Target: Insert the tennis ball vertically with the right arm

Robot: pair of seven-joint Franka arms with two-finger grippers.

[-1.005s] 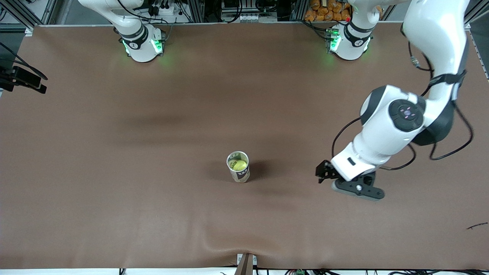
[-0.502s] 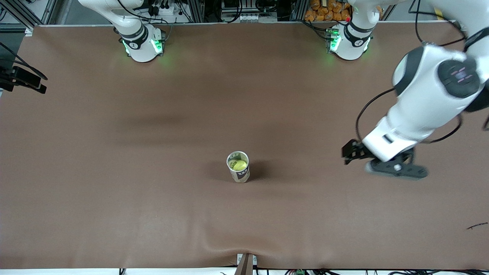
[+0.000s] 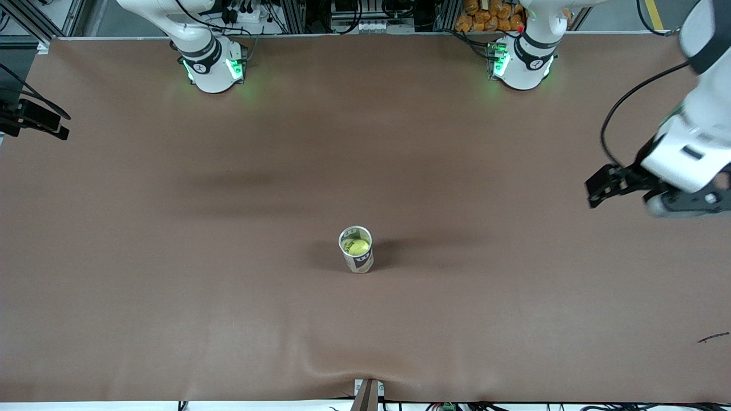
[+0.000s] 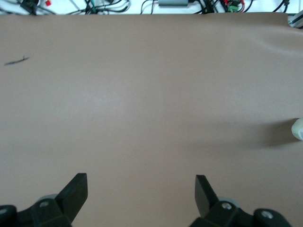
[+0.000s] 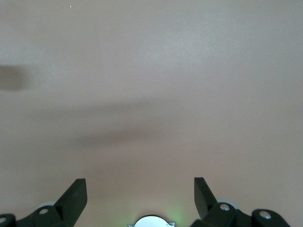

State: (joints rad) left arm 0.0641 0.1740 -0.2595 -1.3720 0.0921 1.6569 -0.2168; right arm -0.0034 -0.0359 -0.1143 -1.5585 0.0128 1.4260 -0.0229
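**Tennis ball sits in upright tube, both grippers empty and away from it**

A brown table [image 3: 171, 285] fills the front view. Near its middle stands a short open-topped tube [image 3: 357, 251], upright, with a printed label on its side. A yellow-green tennis ball [image 3: 358, 246] sits inside it, visible through the open top. Nothing touches the tube or the ball.

The left gripper [image 3: 597, 191] hangs in the air over the left arm's end of the table, well apart from the tube. Its two fingers are spread wide with nothing between them. In the left wrist view the two dark fingertips [image 4: 75, 189] frame only bare brown surface, and a pale sliver of the tube [image 4: 298, 129] shows at the very edge of that picture, with its shadow stretching beside it. A small dark mark [image 4: 15, 60] lies on the table near the edge closest to the front camera.

The right gripper [image 5: 140, 194] shows at the far left edge of the front view and in the right wrist view. Its fingers are also spread wide and hold nothing; between them lies bare table crossed by soft shadows. The rounded white top of an arm's base [image 5: 151, 221], with a faint green glow, peeks in at the edge of that picture. The ball and the tube do not appear in that view, so the ball lies outside the right gripper's jaws.
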